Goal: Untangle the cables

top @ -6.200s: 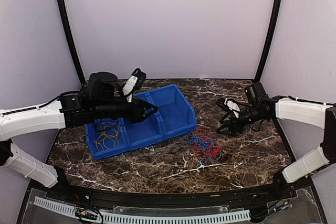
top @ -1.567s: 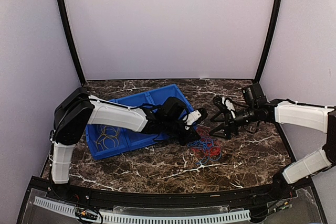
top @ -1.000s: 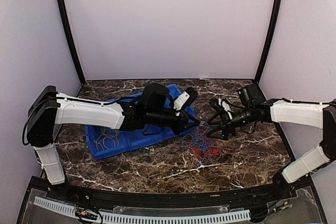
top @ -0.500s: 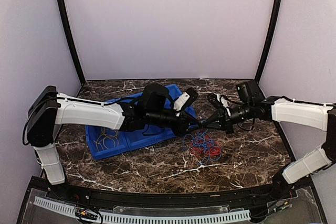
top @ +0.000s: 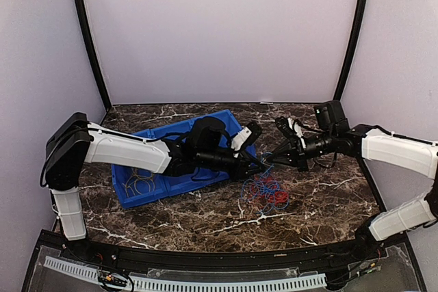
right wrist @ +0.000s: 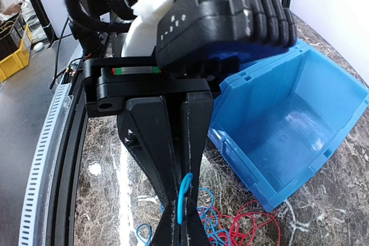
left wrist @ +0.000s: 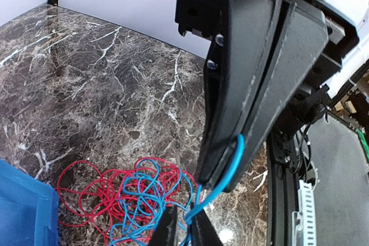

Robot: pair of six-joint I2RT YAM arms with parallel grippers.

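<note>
Item: cables (top: 267, 191), a red and blue bunch on the table beside the blue bin (top: 140, 200), with one blue strand (left wrist: 233, 159) raised above it.

Claws: your left gripper (left wrist: 222, 178) is clamped on that strand. Your right gripper (top: 269, 161) is pinched on blue wire too, close by.

Risk: pull apart and the knot may cinch, the red may drag along, or the wire may slip.

Obscured: you cannot confirm both hold one strand, and the crossings are unreadable.

Pale lilac walls (top: 219, 32) enclose a dark, white-veined marble tabletop (top: 328, 203) — evenly lit.
</note>
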